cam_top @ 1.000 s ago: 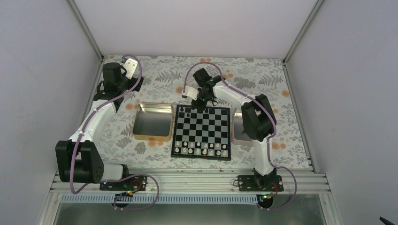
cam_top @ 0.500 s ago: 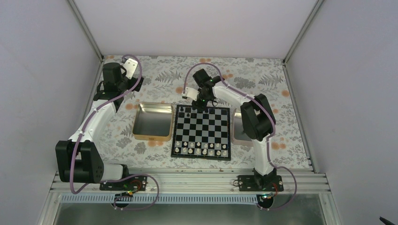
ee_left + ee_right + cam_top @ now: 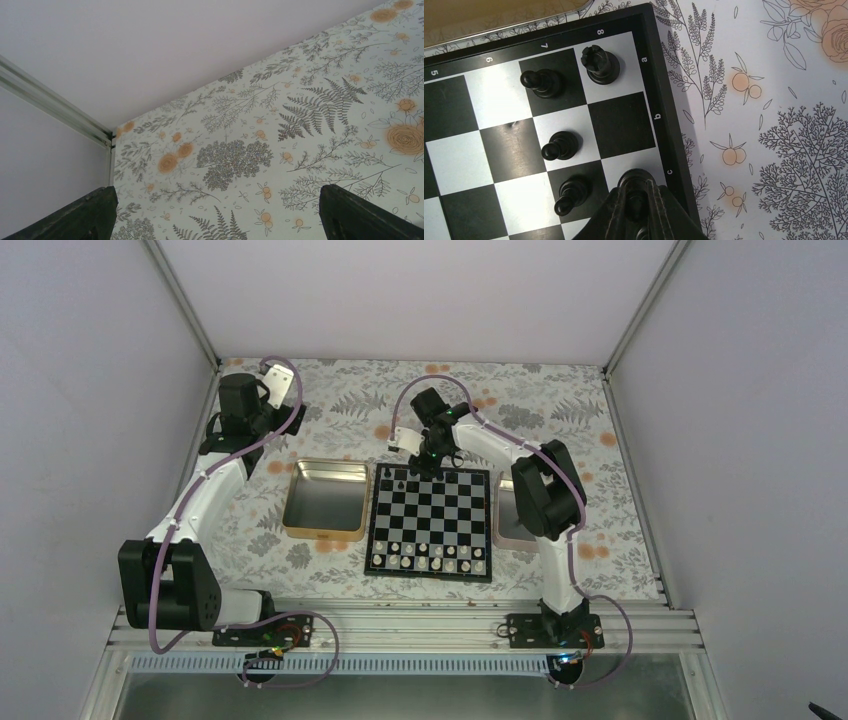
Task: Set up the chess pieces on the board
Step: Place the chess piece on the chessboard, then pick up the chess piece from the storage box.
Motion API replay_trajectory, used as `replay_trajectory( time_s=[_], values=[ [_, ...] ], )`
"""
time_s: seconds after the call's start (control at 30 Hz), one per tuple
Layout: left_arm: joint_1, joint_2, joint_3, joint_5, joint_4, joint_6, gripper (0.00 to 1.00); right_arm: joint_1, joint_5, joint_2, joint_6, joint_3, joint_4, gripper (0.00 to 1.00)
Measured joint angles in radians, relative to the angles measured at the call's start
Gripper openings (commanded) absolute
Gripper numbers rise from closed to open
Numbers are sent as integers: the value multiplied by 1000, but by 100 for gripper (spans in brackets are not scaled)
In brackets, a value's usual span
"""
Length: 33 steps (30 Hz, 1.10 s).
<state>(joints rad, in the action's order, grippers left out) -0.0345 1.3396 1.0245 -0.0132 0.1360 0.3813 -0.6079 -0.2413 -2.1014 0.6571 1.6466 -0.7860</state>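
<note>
The board (image 3: pixel 430 567) lies mid-table with silver pieces (image 3: pixel 428 557) on its near rows. In the right wrist view its far corner (image 3: pixel 664 100) holds a black rook (image 3: pixel 599 64) and three black pawns (image 3: pixel 542 82) (image 3: pixel 559 146) (image 3: pixel 572 194). My right gripper (image 3: pixel 636 200) (image 3: pixel 428 462) straddles another black chess piece (image 3: pixel 636 176) that stands on a pale edge square by the letter c. Its fingers sit close on both sides, and whether they still touch it is unclear. My left gripper (image 3: pixel 215 215) (image 3: pixel 285 380) is open over bare cloth at the far left, with nothing between its fingers.
A gold tray (image 3: pixel 325 500) lies left of the board. A silver tray (image 3: pixel 505 530) lies on the right, partly behind the right arm. The floral cloth (image 3: pixel 280 115) runs to the back wall and a metal corner post (image 3: pixel 55 107).
The right wrist has shifted very slightly over the board's far edge. The left arm has not moved.
</note>
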Motion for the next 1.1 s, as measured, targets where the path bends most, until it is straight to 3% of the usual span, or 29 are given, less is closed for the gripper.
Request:
replay_trajectory(
  time_s=[0.2, 0.6, 0.77, 0.9, 1.0, 1.1],
  values=[
    [0, 0, 0, 0, 0, 0, 100, 0, -1, 0, 1, 0, 0, 26],
    [0, 0, 0, -3, 0, 0, 100, 2, -5, 8, -1, 0, -4, 27],
    [0, 0, 0, -2, 0, 0, 100, 48, -38, 137, -15, -10, -50, 29],
    [0, 0, 0, 6, 0, 1, 100, 228, -69, 394, -11, -109, -53, 28],
    [2, 0, 0, 9, 0, 1, 100, 449, -60, 579, 5, -251, -42, 27],
    [5, 0, 0, 8, 0, 0, 100, 626, -39, 652, 32, -379, -57, 24]
  ],
)
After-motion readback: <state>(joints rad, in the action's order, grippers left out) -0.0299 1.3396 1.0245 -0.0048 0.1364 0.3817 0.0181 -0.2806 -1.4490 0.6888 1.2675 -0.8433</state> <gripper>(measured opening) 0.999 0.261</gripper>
